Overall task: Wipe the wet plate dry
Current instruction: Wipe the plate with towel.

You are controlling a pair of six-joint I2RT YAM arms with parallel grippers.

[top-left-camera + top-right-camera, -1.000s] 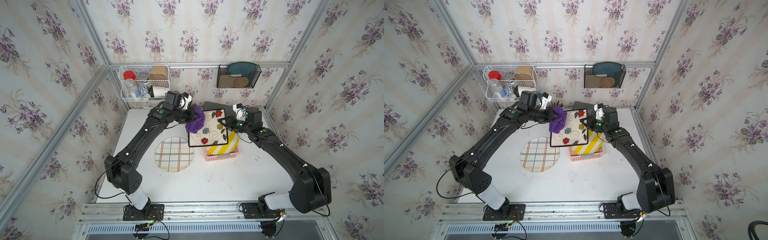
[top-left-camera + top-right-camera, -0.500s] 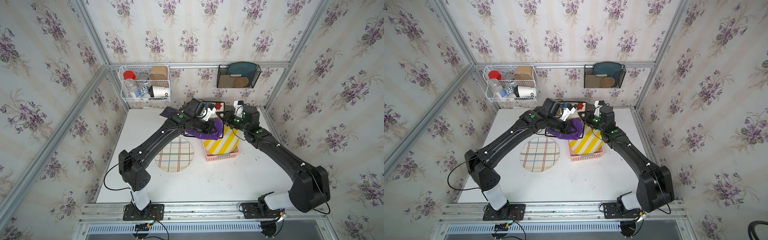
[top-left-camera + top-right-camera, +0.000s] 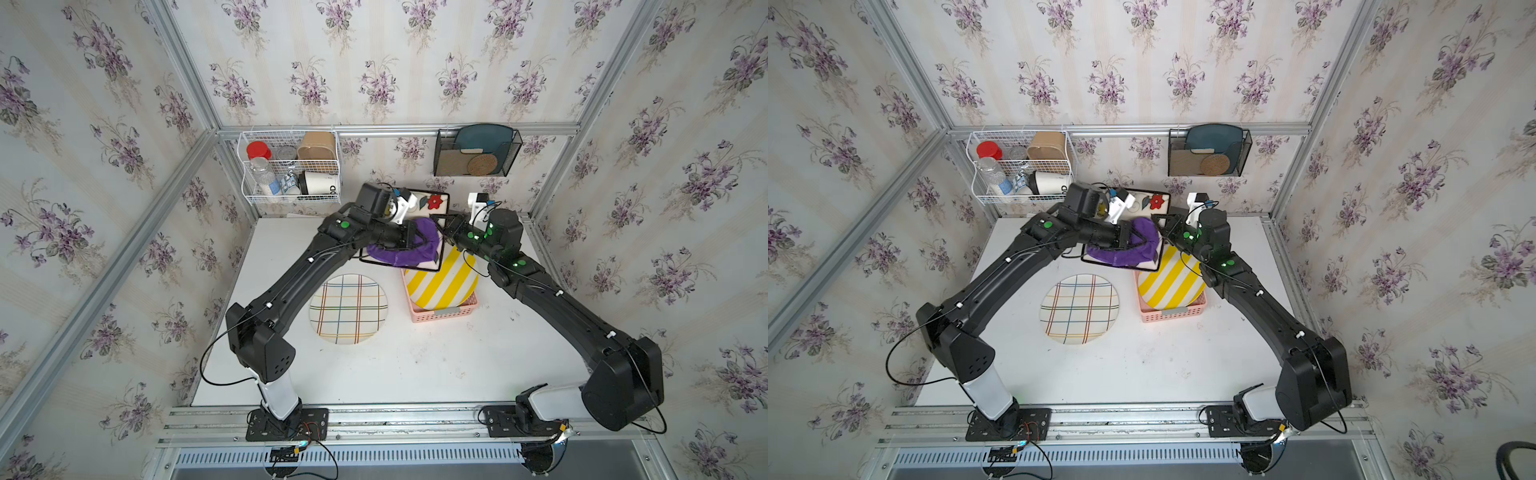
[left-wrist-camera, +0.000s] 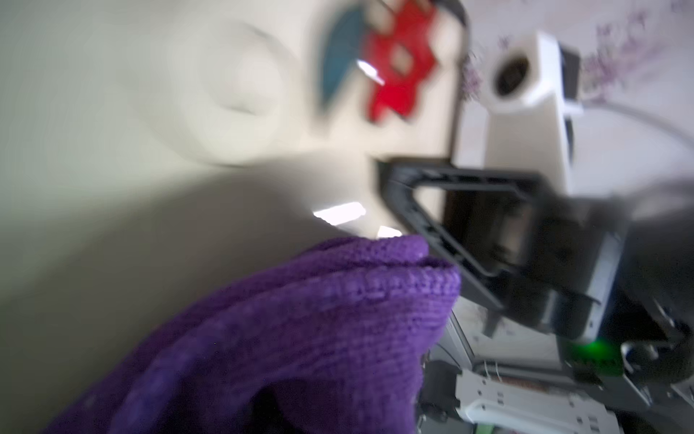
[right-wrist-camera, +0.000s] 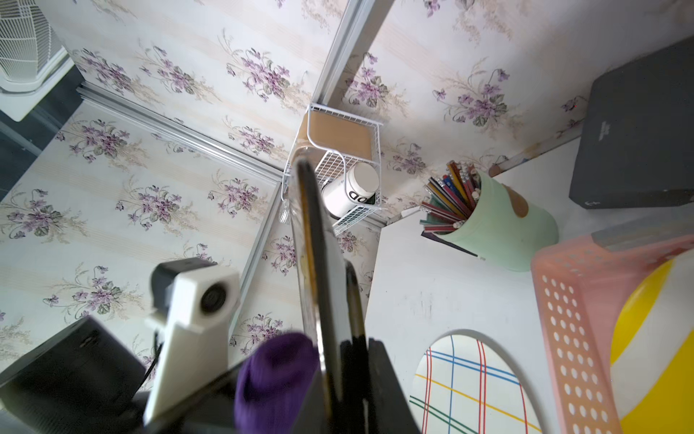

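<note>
Top views: plate (image 3: 434,202) held tilted near the far edge of the bench (image 3: 374,374), near the basket (image 3: 442,316).
Right gripper (image 3: 444,226): clamped on plate's edge.
Left gripper (image 3: 417,241): closed on cloth (image 3: 409,253), pressed against plate's face.
Right wrist: plate (image 5: 319,263) seen edge-on between the jaws.

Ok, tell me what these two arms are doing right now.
The right pincer grips the square flowered plate by its edge, holding it up above the table. The left pincer is shut on a purple cloth pressed against the plate's face. A checked plate lies on the table; a striped plate leans in the pink basket.
</note>
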